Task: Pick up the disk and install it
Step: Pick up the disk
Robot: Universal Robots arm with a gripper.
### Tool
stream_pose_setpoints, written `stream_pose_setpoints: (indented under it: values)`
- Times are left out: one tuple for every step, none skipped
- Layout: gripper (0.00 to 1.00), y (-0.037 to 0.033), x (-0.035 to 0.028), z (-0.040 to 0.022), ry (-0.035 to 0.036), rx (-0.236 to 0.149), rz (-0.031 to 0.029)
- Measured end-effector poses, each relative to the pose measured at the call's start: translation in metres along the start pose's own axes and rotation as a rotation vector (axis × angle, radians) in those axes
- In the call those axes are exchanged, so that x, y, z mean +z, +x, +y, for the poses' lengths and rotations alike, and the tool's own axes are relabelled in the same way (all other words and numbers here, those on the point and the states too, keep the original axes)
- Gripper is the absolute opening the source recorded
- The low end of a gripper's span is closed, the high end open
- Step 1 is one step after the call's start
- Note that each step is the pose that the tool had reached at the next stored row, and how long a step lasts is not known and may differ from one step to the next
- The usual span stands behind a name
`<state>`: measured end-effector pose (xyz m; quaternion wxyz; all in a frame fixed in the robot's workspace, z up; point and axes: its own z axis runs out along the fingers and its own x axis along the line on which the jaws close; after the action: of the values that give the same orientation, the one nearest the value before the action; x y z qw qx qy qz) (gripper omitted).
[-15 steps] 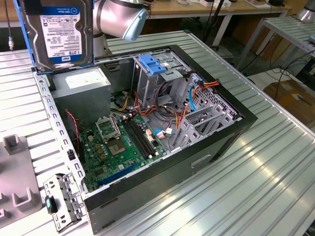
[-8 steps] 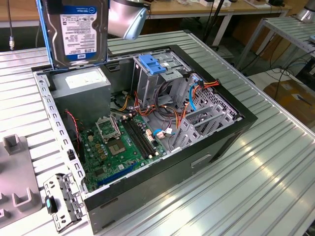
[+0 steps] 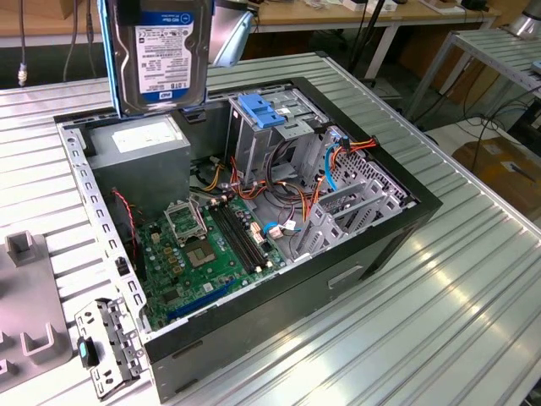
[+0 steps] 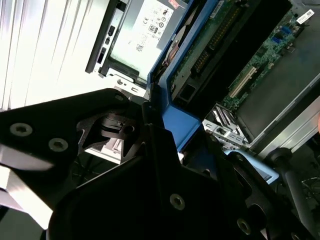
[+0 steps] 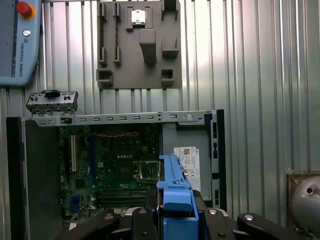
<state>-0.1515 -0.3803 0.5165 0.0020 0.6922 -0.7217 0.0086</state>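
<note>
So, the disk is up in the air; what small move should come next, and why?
Probably shift the disk toward the exterior view's right, over the metal cage with the blue top. The gripper holds it upright in the air, seemingly above the grey power box, not yet over that cage.

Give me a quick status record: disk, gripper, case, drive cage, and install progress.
disk: lifted in the air over the open case, label facing the exterior view
gripper: shut on the disk's blue rail, seen in the first wrist view
case: open side up on the ribbed metal table, motherboard exposed
power supply: grey box in the case, just below the disk in the exterior view
drive cage: grey with a blue top, to the exterior view's right of the disk
install: disk not yet seated in the case
</note>
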Motion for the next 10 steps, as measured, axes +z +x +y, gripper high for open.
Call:
stream_pose_setpoints:
  values:
    - [0.37,0.0000,0.0002,-0.0002,0.0052,0.000,0.0021]
    - [0.37,0.0000,0.0005,-0.0004,0.0097,0.000,0.0035]
    - [0.37,-0.0001,0.0008,-0.0011,0.0119,0.000,0.0041]
    - [0.37,-0.0002,0.0009,-0.0017,0.0119,0.000,0.0041]
    - [0.37,0.0001,0.0012,-0.0028,0.0121,0.000,0.0039]
    - [0.37,0.0006,0.0014,-0.0035,0.0121,0.000,0.0039]
    - [0.37,0.0013,0.0017,-0.0041,0.0120,0.000,0.0040]
    - [0.37,0.0017,0.0020,-0.0050,0.0120,0.000,0.0041]
    - [0.37,0.0020,0.0023,-0.0064,0.0121,0.000,0.0040]
    - [0.37,0.0021,0.0025,-0.0076,0.0121,0.000,0.0040]
